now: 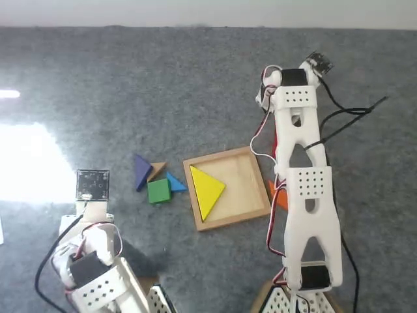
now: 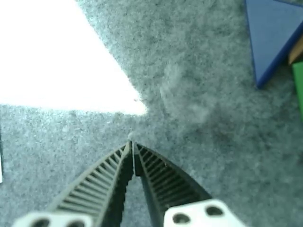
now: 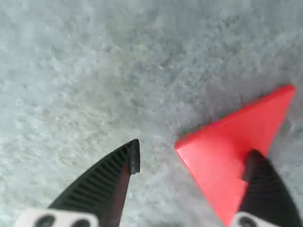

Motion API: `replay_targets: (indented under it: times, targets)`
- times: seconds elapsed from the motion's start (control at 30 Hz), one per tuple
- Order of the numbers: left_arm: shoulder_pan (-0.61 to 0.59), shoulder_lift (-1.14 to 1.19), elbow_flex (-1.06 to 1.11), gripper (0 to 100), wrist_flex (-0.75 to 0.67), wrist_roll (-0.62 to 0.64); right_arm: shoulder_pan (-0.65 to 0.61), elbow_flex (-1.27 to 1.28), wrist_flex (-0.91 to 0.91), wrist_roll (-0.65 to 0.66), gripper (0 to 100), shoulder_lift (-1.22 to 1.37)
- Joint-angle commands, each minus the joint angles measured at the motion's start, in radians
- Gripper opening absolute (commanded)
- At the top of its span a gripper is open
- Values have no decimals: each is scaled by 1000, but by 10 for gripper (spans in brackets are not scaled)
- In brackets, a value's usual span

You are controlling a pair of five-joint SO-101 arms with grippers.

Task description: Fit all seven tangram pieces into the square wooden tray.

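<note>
The grey worktop [image 1: 130,85] runs under both arms. My right arm [image 1: 306,195] stretches along the right side of the square wooden tray [image 1: 244,179]. Its jaws are spread wide, one tip over the red triangle [image 3: 227,146] and the other over bare worktop. My left arm [image 1: 91,267] sits at the lower left of the high view, jaws pressed together on nothing. The tray holds the big yellow triangle [image 1: 207,188], flat near its left side. Just left of the tray cluster a dark blue triangle [image 1: 141,171], a green square [image 1: 159,191], a light blue triangle [image 1: 176,182] and a small tan piece [image 1: 156,171]. An orange piece [image 1: 280,197] shows beside the tray's right edge, partly hidden by the right arm.
</note>
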Motion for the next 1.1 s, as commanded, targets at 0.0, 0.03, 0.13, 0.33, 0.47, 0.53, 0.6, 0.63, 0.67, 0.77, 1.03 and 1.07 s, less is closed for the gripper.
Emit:
replay_targets:
  times: [0.0, 0.03, 0.13, 0.33, 0.47, 0.53, 0.6, 0.63, 0.67, 0.77, 1.03, 1.07]
  targets:
    - [8, 2, -7, 14, 8, 9, 2, -48, 88, -23, 476, -12]
    - [8, 2, -7, 14, 8, 9, 1, -72, 119, -31, 485, -18]
    - [8, 2, -7, 14, 8, 9, 1, -143, 163, -32, 486, -35]
    - [8, 2, -7, 14, 8, 9, 4, -164, 124, -40, 486, 19]
    - [8, 2, -7, 14, 8, 9, 22, -166, 48, -40, 486, 73]
    - [8, 2, -7, 14, 8, 9, 27, -166, 28, -40, 486, 90]
    - [8, 2, -7, 14, 8, 9, 28, -166, 19, -40, 486, 93]
    - [8, 2, -7, 14, 8, 9, 30, -166, 16, -40, 486, 93]
    - [8, 2, -7, 14, 8, 9, 35, -167, 15, -40, 486, 91]
    - [8, 2, -7, 14, 8, 9, 56, -167, 4, -58, 473, 91]
    - [8, 2, -7, 14, 8, 9, 87, -167, 2, -61, 346, 93]
    - [8, 2, -7, 14, 8, 9, 85, -167, 2, -61, 348, 96]
